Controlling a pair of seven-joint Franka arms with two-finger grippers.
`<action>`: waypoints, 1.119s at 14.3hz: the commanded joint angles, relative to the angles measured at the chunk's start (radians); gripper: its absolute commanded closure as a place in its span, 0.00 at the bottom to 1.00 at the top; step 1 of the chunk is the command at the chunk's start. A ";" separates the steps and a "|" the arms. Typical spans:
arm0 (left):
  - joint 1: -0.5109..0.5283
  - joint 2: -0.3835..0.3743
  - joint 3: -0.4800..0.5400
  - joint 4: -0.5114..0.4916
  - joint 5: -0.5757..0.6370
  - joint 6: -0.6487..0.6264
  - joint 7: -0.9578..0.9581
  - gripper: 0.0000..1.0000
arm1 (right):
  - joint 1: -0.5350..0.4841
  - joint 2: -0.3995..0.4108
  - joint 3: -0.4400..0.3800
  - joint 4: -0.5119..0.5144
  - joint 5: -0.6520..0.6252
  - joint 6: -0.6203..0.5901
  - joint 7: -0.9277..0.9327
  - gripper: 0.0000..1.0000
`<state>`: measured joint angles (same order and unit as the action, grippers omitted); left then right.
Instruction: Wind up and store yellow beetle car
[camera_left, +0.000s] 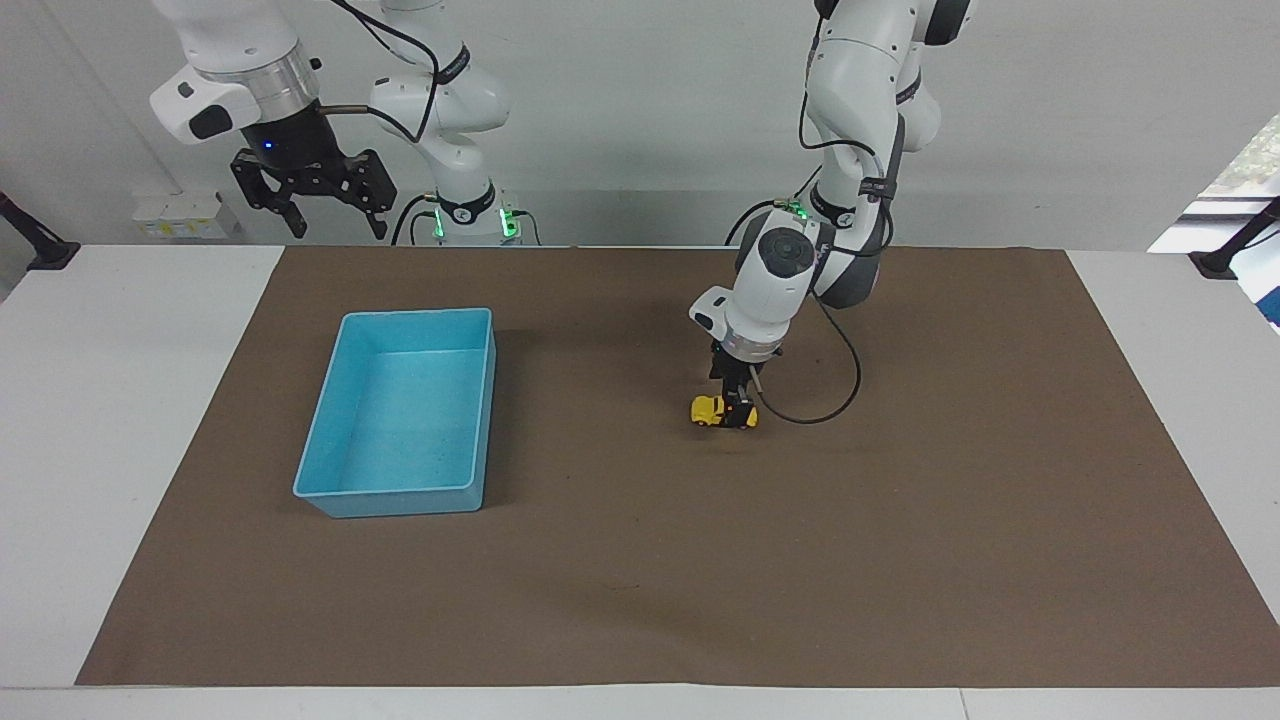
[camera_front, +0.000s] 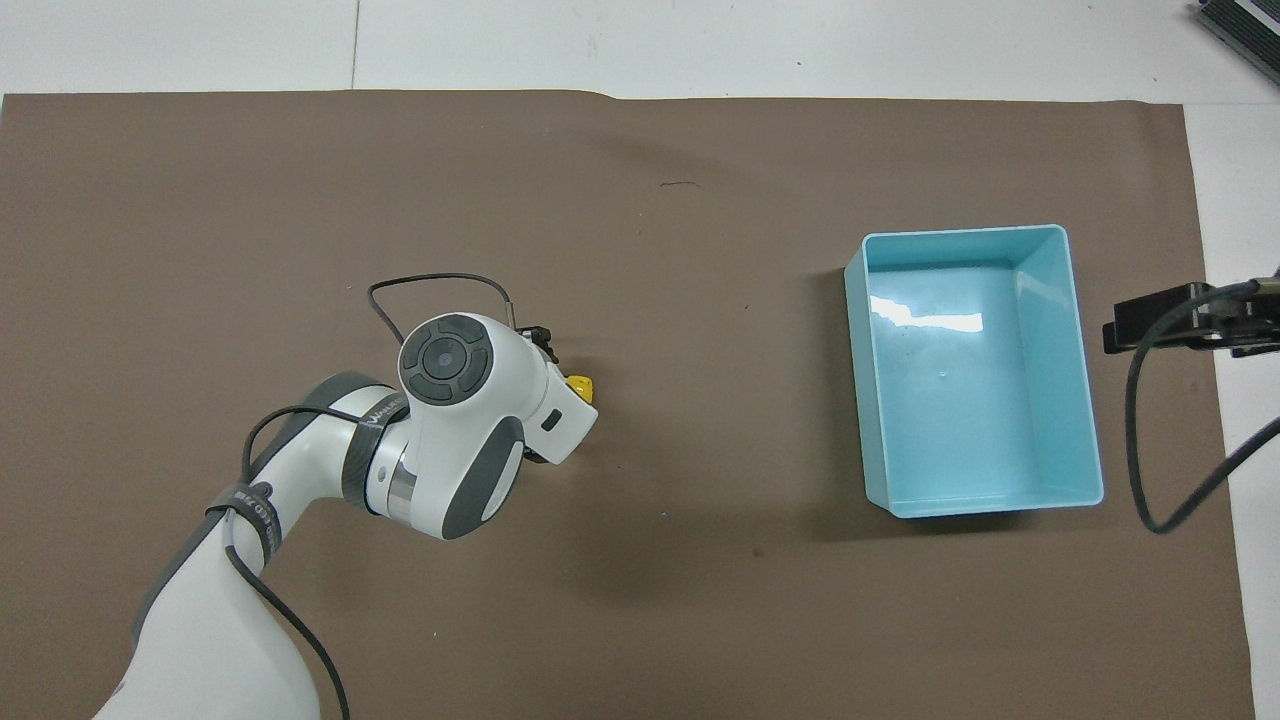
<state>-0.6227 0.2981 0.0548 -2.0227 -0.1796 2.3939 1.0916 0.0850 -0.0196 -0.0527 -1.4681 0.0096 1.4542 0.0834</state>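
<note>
While the left claw (camera_left: 738, 412) straddles the yellow beetle car (camera_left: 712, 410) at frame centre on the brown mat (camera_left: 640, 560), its fingers stand wide and not yet clamped. Risk: uneven closing could squirt the small car sideways. The right claw (camera_left: 318, 200), open, waits at upper left above the tabletop. The blue bin (camera_left: 330, 495) sits empty. Partly legible writing on the left arm's black bands.

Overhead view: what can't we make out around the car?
- Car: overhead view shows only its tip; the left arm's wrist hides the rest.
- Left end effector: down over the car; facing view cannot settle a grip.
- Right end effector: overhead view's edge cuts it off.
</note>
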 joint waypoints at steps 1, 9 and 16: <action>-0.028 -0.005 0.025 -0.014 -0.006 0.018 -0.019 0.39 | -0.007 -0.010 0.000 -0.006 0.016 0.000 0.012 0.00; -0.031 -0.004 0.020 0.001 -0.001 0.011 -0.035 1.00 | -0.007 -0.010 0.000 -0.006 0.016 0.000 0.012 0.00; -0.057 -0.010 0.020 -0.020 -0.003 0.018 -0.039 1.00 | -0.007 -0.010 0.001 -0.006 0.016 0.000 0.012 0.00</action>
<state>-0.6739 0.2984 0.0544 -2.0221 -0.1795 2.3971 1.0401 0.0850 -0.0196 -0.0527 -1.4681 0.0096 1.4542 0.0834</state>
